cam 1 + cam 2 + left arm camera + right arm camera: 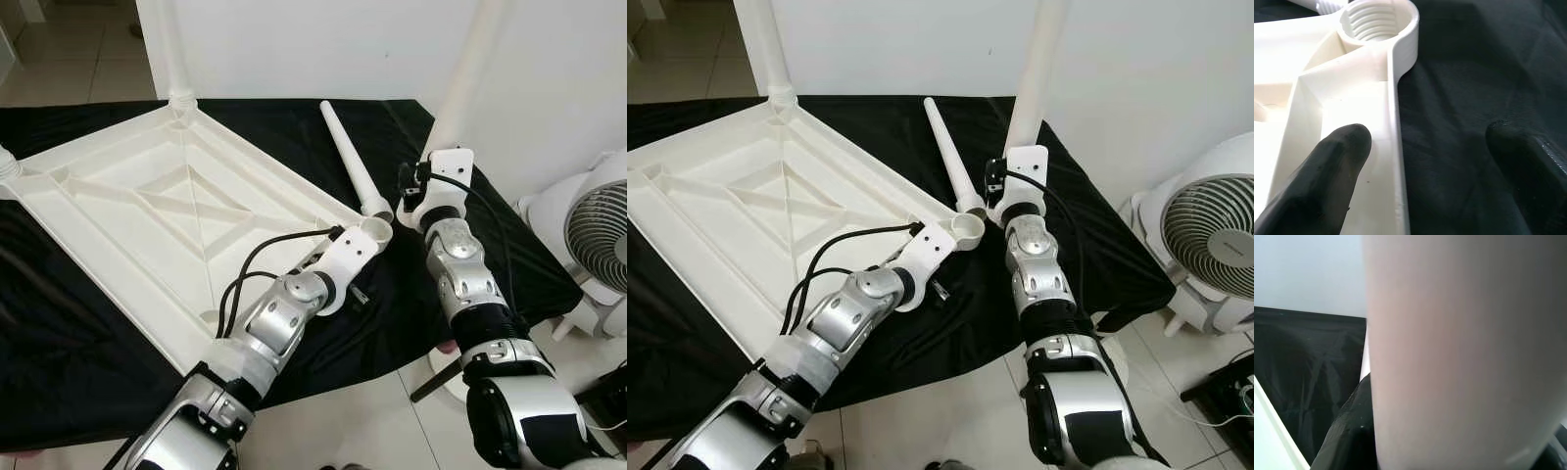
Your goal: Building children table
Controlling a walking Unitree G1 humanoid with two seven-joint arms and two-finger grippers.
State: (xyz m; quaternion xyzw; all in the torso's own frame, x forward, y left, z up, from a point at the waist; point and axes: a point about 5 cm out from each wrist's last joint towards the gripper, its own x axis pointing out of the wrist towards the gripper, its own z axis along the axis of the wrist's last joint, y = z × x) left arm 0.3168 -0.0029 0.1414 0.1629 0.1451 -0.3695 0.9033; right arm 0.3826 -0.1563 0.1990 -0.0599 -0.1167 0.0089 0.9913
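Black cloth (78,352) covers a table across most of the frame, tiled floor (372,431) at the bottom edge.

White tabletop (176,225) lies upside down on the cloth, ribbed underside up, filling the left and centre of the head view. One leg (168,49) stands upright in the far corner socket at top centre-left; another socket stub sits at the far left edge.

White fan (1215,230) at the right edge, off the cloth.

Loose leg (351,162) lies on the cloth at upper centre, tapered end pointing away, wide end just beside the near corner socket (375,231).

Held leg (1036,69) is upright at upper right, rising out of frame. Right gripper (1014,162) is clamped on its lower part (right wrist view: pale tube right up against the lens, one black finger (1349,431) pressed to it).

Left gripper (1425,147) is at the near corner of the tabletop, centre of frame. Fingers spread apart, straddling the tabletop rim: one finger (1327,181) rests inside on the white plastic, the other (1528,166) outside over the cloth. Not clamped on anything. Threaded socket sits just ahead of them, empty.
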